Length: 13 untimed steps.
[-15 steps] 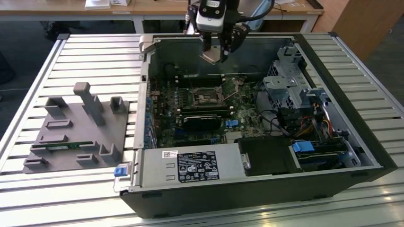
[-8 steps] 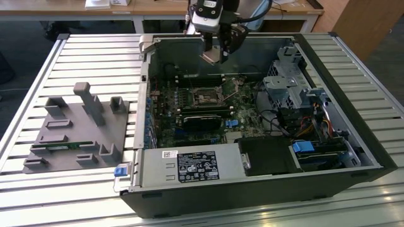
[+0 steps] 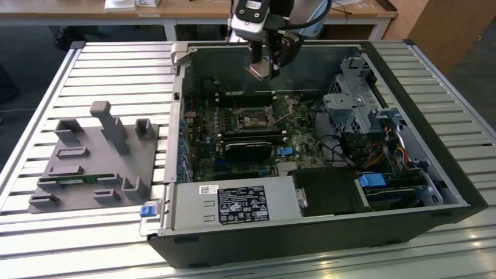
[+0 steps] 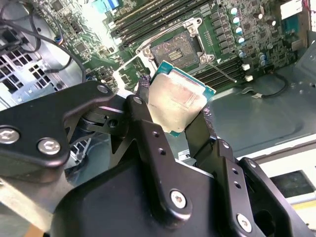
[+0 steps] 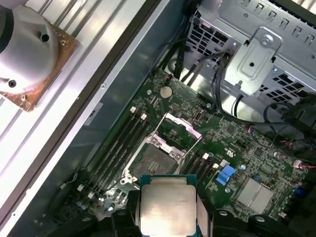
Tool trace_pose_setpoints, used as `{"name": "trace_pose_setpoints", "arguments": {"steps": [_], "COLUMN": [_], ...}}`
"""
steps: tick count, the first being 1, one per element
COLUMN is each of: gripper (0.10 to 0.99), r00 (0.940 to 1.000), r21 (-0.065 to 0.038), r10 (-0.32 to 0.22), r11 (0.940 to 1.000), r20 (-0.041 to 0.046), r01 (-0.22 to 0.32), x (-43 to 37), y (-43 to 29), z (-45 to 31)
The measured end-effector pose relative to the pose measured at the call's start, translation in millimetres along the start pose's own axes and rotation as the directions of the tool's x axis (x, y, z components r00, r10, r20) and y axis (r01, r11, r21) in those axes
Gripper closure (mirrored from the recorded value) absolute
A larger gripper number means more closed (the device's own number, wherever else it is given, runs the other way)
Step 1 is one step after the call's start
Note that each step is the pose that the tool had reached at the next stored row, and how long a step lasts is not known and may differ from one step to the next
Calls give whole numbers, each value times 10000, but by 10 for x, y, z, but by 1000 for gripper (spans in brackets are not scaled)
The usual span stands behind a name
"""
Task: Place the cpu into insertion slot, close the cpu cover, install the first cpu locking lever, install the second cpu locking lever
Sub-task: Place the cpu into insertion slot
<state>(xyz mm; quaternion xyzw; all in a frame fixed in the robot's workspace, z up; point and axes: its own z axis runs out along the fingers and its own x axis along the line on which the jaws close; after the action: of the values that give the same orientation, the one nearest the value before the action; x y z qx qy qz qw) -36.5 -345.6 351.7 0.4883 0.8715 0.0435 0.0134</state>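
My gripper (image 3: 263, 68) hangs over the back part of the open computer case, shut on the cpu (image 4: 177, 98), a flat square chip with a silvery-beige top. In both wrist views the black fingers (image 4: 144, 108) pinch two opposite edges of the cpu (image 5: 165, 207). Below it on the green board lies the insertion slot (image 5: 153, 160), a bare square socket with a metal rim, also seen as the insertion slot (image 3: 254, 120) in the exterior view. The cpu cover (image 5: 178, 129) stands swung up, open, beside the socket. The chip is well above the socket, not touching it.
Long black memory slots (image 5: 116, 145) run beside the socket. A metal drive cage (image 3: 352, 99) and cables fill the case on the exterior view's right, and a power supply (image 3: 232, 204) sits at the front. A grey fixture tray (image 3: 93, 157) lies on the slatted table (image 3: 46, 244).
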Motion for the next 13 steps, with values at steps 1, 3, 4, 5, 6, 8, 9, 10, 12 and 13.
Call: {"name": "trace_pose_setpoints", "arguments": {"steps": [1,3,4,5,6,8,9,10,12,13], "gripper": [545,545,545,545,545,545,545,545,545,545], "r00": [10000,9996,9993,9989,9984,9972,9965,9957,9940,9929], "r21": [-1,-5,-8,-10,-12,-17,-19,-21,-27,-29], "r10": [93,280,373,466,558,746,835,923,1093,1184], "r11": [10000,9996,9993,9989,9984,9972,9965,9957,9940,9930], "r20": [9,25,33,42,50,66,74,82,96,104], "r01": [-93,-280,-373,-466,-558,-746,-834,-922,-1092,-1184], "x": [0,1,2,2,2,3,3,4,5,5], "y": [0,0,1,1,1,1,1,1,1,2], "z": [1,5,7,8,10,13,14,15,18,20]}}
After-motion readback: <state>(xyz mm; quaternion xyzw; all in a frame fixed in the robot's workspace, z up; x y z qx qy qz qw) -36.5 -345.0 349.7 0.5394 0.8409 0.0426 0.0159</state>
